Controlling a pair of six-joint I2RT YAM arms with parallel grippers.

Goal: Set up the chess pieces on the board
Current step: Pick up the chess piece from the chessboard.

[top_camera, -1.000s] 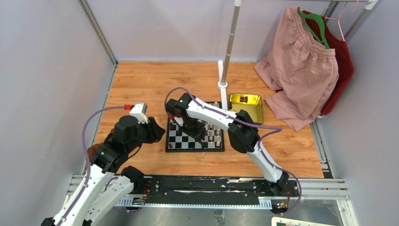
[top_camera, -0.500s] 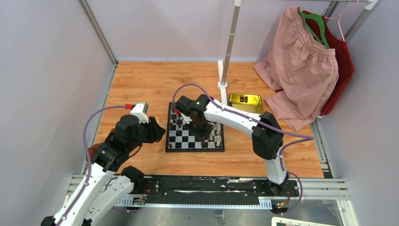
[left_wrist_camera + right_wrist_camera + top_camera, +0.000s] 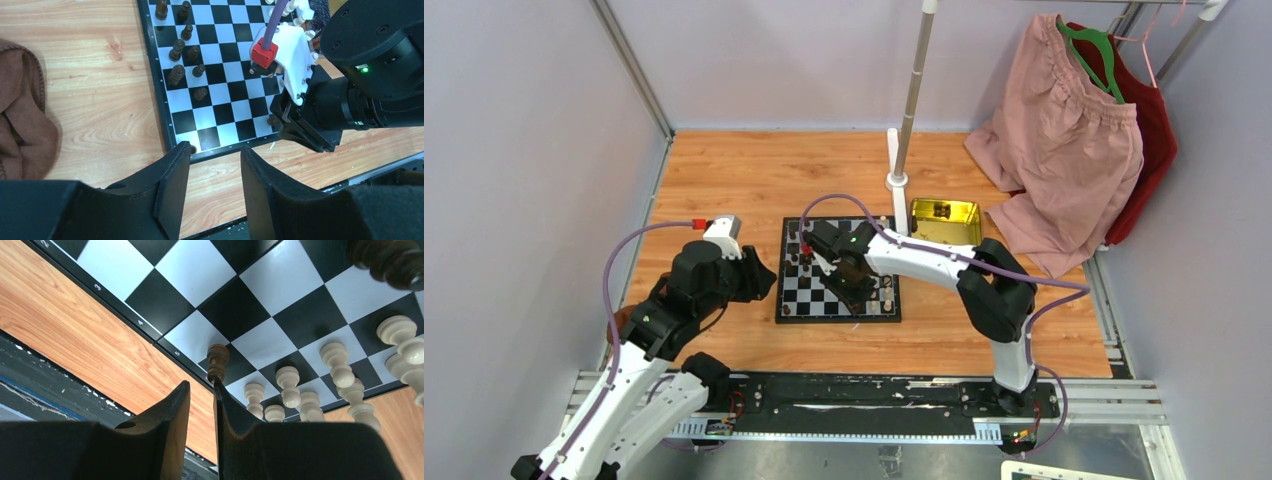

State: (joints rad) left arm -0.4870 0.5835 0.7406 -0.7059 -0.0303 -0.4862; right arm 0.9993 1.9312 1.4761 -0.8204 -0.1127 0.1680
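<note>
Right gripper (image 3: 201,386) has swung from the board's (image 3: 809,295) far left corner to the middle of its near edge, the elbow folding out to the board's right. Its jaws stand narrowly apart with nothing between them. A dark pawn (image 3: 218,360) stands upright on an edge square just past the fingertips; whether one fingertip touches its base I cannot tell. I judge this to be a pick or a drop at that square, so the setup is midway rather than near done.

Left gripper (image 3: 215,149) has hardly moved: it hovers off the board's near left corner, jaws well apart and empty.

Flat and square, the board has glossy black and silvery-white checks, a thin black rim, and small numerals printed along its near edge. It lies on a table (image 3: 724,170) of warm wood grain.

Cream pieces (image 3: 340,367), smooth, turned and ball-topped, cluster along the board's right edge. Dark pieces (image 3: 177,75), brown-black with the same lathe-turned waists, stand in a loose scatter along its left side, not yet in straight ranks.
</note>
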